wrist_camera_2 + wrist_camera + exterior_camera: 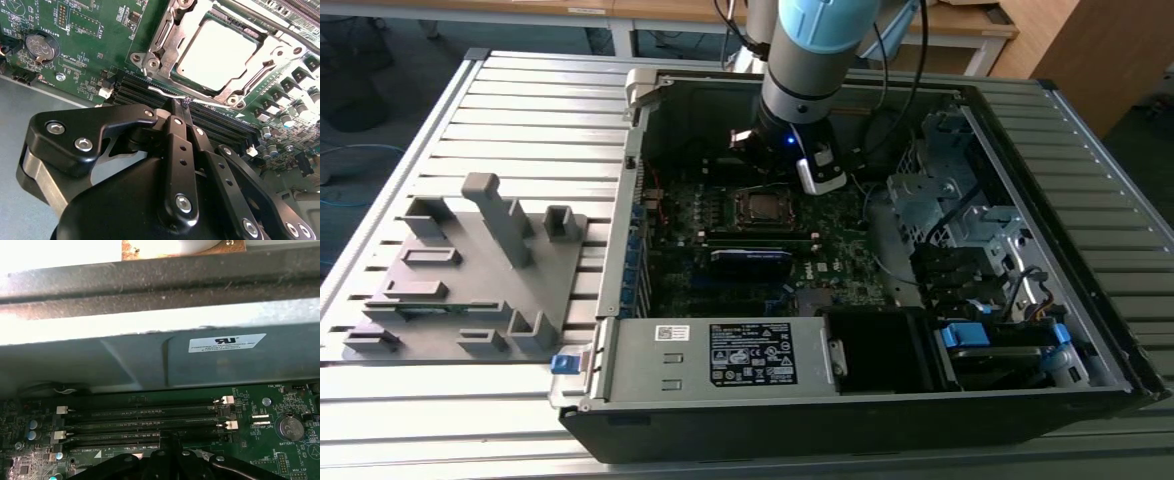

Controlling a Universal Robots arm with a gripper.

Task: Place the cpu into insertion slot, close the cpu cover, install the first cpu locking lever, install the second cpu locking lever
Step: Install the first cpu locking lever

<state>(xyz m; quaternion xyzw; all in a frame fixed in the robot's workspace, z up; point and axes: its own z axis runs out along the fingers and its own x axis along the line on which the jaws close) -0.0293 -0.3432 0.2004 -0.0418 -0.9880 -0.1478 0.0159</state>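
1. A thin locking lever point(160, 91) is pinched by the hand point(181, 103), its fingers pressed together.
2. The cpu point(217, 52) is seated in the insertion slot point(761, 206), at the exterior view's centre.
3. The computer case point(854, 432) is carried by a slatted surface point(520, 115).

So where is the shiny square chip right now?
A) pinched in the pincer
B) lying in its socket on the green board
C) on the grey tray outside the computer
B: in the second wrist view the cpu lies flat in the window of the cpu cover, and the pincer beside it is shut with no chip between its tips.
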